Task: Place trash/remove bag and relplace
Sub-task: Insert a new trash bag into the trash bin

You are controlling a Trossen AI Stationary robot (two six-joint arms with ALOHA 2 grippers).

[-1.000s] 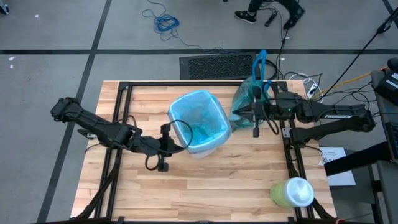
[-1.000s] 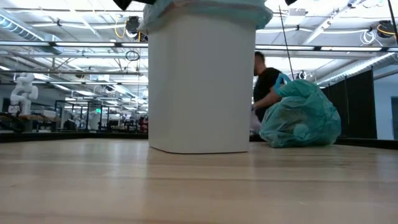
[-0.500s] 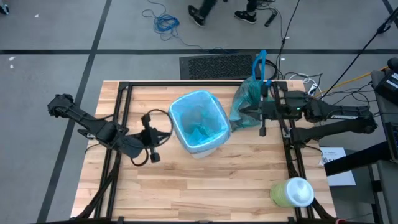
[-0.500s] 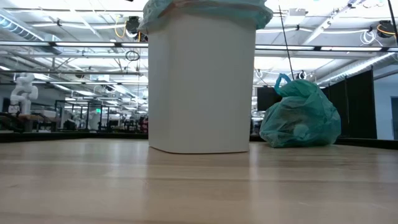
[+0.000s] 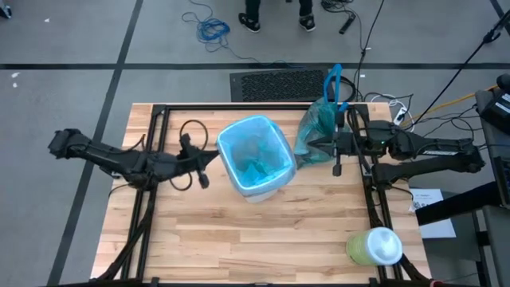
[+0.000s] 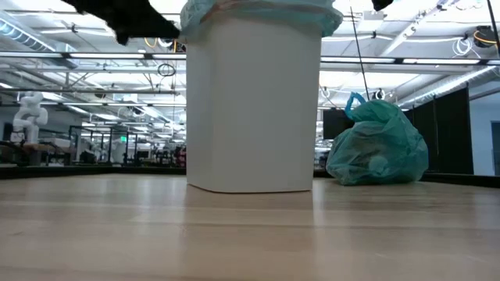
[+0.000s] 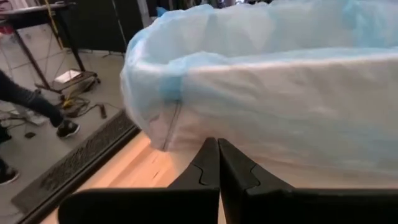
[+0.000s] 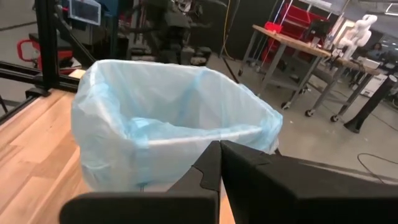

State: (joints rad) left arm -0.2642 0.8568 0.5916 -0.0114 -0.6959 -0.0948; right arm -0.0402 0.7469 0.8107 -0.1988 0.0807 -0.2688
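I see the light wooden slatted table [image 5: 263, 231] with the white plastic bin [image 6: 251, 109] standing upright near its middle, already lined with the pale sky-blue plastic bag [image 5: 253, 155], whose edge is folded over the rim. The full teal-green translucent liner [image 5: 317, 131], knotted with its blue loop handle sticking up, sits on the table just beside the bin, on the side of my right arm. A pale-green container with a white top [image 5: 373, 247] stands well apart at the near corner on that same side. My right gripper [image 5: 333, 151] hovers over the table with fingers clenched on nothing, well above the teal liner and far nearer to it than my left gripper [image 5: 202, 163], also clenched empty, beyond the bin. I judge both bags are placed.
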